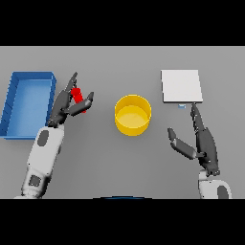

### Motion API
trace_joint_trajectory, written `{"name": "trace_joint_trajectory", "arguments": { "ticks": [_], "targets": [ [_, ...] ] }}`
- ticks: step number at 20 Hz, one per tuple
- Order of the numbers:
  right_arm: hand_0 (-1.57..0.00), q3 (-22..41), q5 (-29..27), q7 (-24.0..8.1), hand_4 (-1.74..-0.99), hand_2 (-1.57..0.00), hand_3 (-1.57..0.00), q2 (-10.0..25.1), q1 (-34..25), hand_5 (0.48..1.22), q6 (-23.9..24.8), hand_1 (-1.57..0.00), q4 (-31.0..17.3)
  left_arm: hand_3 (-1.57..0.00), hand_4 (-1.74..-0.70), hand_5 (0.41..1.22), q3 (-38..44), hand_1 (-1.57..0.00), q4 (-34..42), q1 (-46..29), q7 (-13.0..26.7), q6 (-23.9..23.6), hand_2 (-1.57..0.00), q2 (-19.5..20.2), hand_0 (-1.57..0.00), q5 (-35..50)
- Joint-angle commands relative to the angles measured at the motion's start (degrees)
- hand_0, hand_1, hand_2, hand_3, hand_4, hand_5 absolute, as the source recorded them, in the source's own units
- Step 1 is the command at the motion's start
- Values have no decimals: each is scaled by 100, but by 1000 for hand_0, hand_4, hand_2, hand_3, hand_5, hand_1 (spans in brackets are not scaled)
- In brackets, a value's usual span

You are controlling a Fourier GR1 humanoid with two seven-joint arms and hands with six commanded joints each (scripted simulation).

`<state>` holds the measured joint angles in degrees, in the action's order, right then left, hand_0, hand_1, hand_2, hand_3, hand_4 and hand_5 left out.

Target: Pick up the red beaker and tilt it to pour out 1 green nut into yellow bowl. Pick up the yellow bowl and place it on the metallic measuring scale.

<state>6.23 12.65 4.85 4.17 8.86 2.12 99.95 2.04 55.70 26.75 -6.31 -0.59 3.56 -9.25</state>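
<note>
Left hand [67, 106] at the red beaker [79, 98], yellow bowl [133, 115] alone mid-worktop.

Fingers and thumb of the left hand flank the red beaker near the worktop's left side, just right of the blue bin [27, 104]; they seem only loosely closed about it, though the hand hides part of the beaker. Yellow bowl stands upright at the centre of the grey worktop [119, 162], touched by nothing. Metallic measuring scale [181, 86] lies toward the far right edge. Right hand [201, 141] rests below it, fingers straight, holding nothing.
</note>
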Motion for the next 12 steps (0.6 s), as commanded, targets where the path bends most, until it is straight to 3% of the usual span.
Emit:
{"name": "trace_joint_trajectory", "arguments": {
  "ticks": [1, 4, 5, 7, 9, 12],
  "targets": [
    [1, -14, 36, -26, -1264, 1, 1, 9, -42, 640, 39, 1, -14, 1, -1320, 692, 5, 1, -75, 7, -160, 15, 1, -32, 1, 12],
    [1, 1, 67, -3, -1261, 1, 1, 10, -38, 641, 35, 1, -89, 1, -1348, 704, 98, 1, -269, 70, -332, -17, 0, -94, 1, 80],
    [1, -25, 45, 35, -1259, 1, 1, 37, -7, 642, 33, 1, -38, -31, -1378, 724, 155, -26, -313, 84, -400, -49, -67, -141, 1, 136],
    [1, -2, 61, 115, -1258, 1, 1, 42, 75, 644, 23, 1, 6, -292, -1449, 783, 271, -328, -397, 206, -368, -143, -364, -201, -285, 227],
    [1, -45, 45, 106, -1255, 1, 1, 61, 71, 644, 44, 1, 4, -724, -1500, 941, 284, -699, -579, 296, -308, -355, -733, -256, -662, 127],
    [1, -7, 55, 93, -1252, 1, 1, 32, 97, 644, 33, 1, 16, -974, -1603, 1078, 193, -1125, -731, 434, -313, -393, -1142, -172, -1106, -1]
  ]
}}
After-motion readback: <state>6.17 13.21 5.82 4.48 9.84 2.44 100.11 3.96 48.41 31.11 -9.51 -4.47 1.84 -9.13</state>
